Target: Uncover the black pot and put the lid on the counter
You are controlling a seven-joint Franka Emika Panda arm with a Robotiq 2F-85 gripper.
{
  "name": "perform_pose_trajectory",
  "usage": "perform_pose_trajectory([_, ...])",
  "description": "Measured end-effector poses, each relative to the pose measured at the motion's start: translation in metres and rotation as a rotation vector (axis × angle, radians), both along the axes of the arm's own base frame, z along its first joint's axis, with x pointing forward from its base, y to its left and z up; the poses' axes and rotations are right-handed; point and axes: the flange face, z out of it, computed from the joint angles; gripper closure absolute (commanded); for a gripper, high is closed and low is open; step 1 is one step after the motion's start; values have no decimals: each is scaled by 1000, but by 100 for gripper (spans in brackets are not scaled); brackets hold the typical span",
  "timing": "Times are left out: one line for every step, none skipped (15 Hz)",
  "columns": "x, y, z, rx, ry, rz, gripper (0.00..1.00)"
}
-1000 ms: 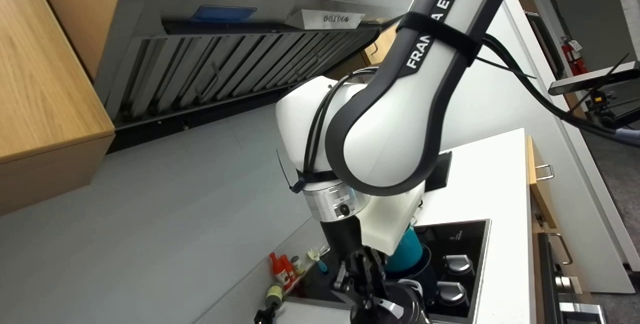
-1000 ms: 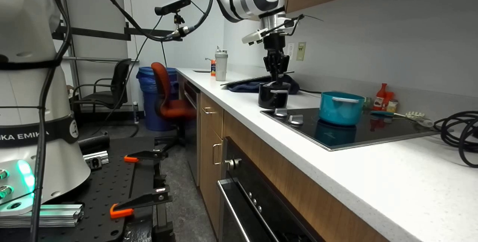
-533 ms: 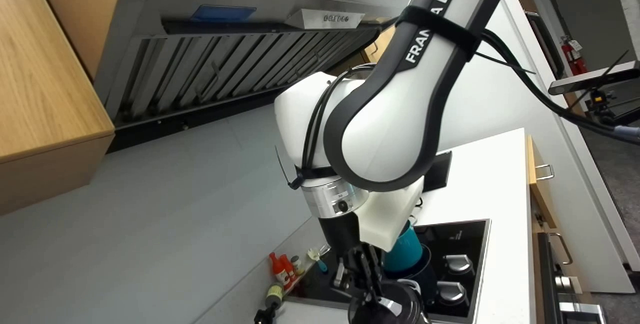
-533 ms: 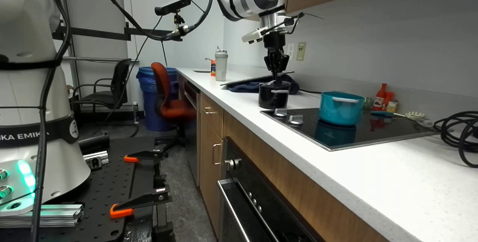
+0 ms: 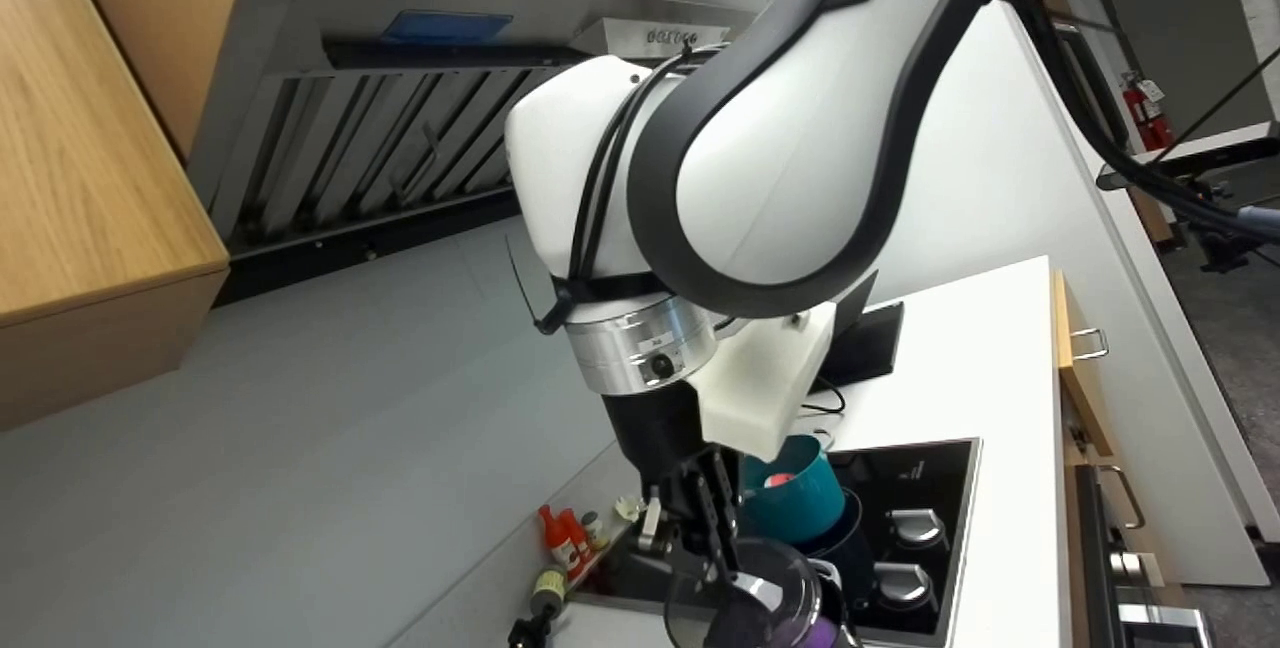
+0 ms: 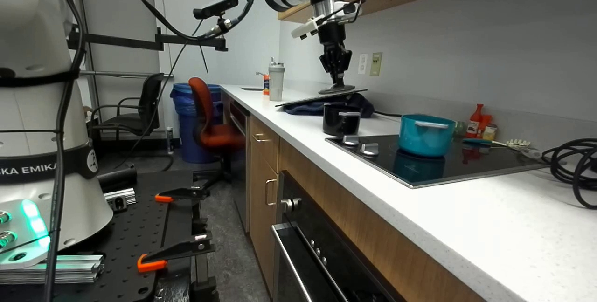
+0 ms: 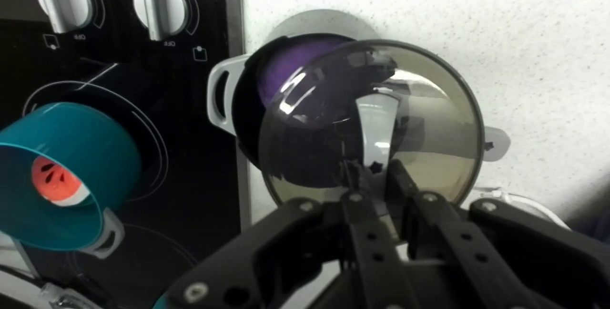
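My gripper (image 7: 374, 173) is shut on the light grey handle of the clear glass lid (image 7: 443, 151). In an exterior view the gripper (image 6: 338, 83) holds the lid (image 6: 336, 90) roughly level, apart from and above the black pot (image 6: 340, 124). The pot stands on the white counter (image 6: 466, 232) beside the cooktop. In the wrist view the black pot (image 7: 245, 108) is partly covered from sight by the lid; something purple (image 7: 290, 68) shows inside it. In an exterior view the gripper (image 5: 722, 573) and lid (image 5: 690, 598) hide most of the pot.
A teal pot (image 6: 425, 135) with a red-and-white piece (image 7: 59, 182) inside stands on the black cooktop (image 6: 471, 169). A dark tilted panel (image 6: 298, 102) rests over dark cloth (image 6: 359, 101) behind the black pot. Red bottles (image 6: 475, 121) and black cables (image 6: 578, 167) lie farther along the counter.
The gripper has risen with the lid, lifting it off the black pot. It has also shifted slightly left in both exterior views. The pot has stayed in place.
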Motion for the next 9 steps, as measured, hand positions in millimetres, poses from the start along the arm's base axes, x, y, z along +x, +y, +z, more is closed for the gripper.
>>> perform_pose_trajectory([-5,7,4,-7,1,15,96])
perform_pose_trajectory([-11,15,6,-15,5,32,96])
perform_pose_trajectory([-16,22,7,-20,10,48,96])
perform_pose_trajectory([-21,30,6,-24,17,64,96])
perform_pose_trajectory([-27,38,4,-28,27,79,96])
perform_pose_trajectory([-32,45,1,-32,36,94,96])
perform_pose_trajectory([-37,52,-3,-36,46,108,96])
perform_pose_trajectory([-42,58,-8,-40,57,122,96])
perform_pose_trajectory([-47,63,-13,-44,70,136,96])
